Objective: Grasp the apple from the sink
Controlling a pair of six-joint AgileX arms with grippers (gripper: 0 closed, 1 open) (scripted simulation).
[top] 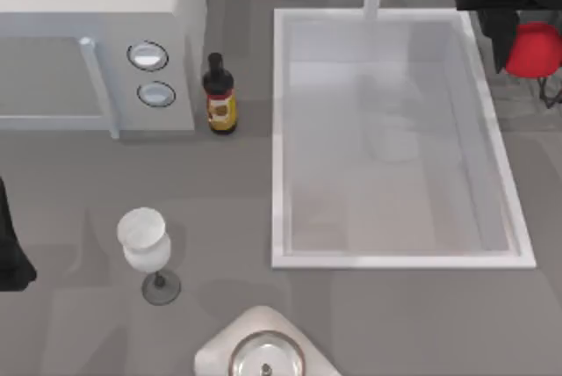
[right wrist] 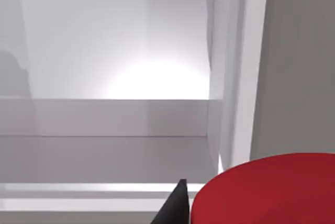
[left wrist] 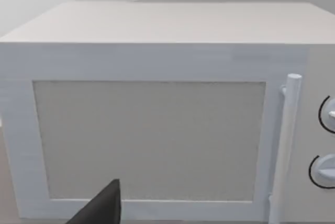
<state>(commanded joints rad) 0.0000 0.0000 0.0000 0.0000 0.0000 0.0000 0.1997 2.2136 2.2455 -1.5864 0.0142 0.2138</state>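
Grey tabletop surrounds the white sink (top: 279,130), whose basin looks bare. Just outside its far right rim, the right gripper (top: 518,42) is clamped around the apple (top: 534,49), held aloft beside the rim. Grasping looks done. Left arm parked at the table's left edge.

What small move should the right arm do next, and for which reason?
Probably lift a little further and hold. The apple is already outside the sink, beyond its right rim, at the right gripper, which seems shut on it. The left gripper stays parked at the table's left edge.
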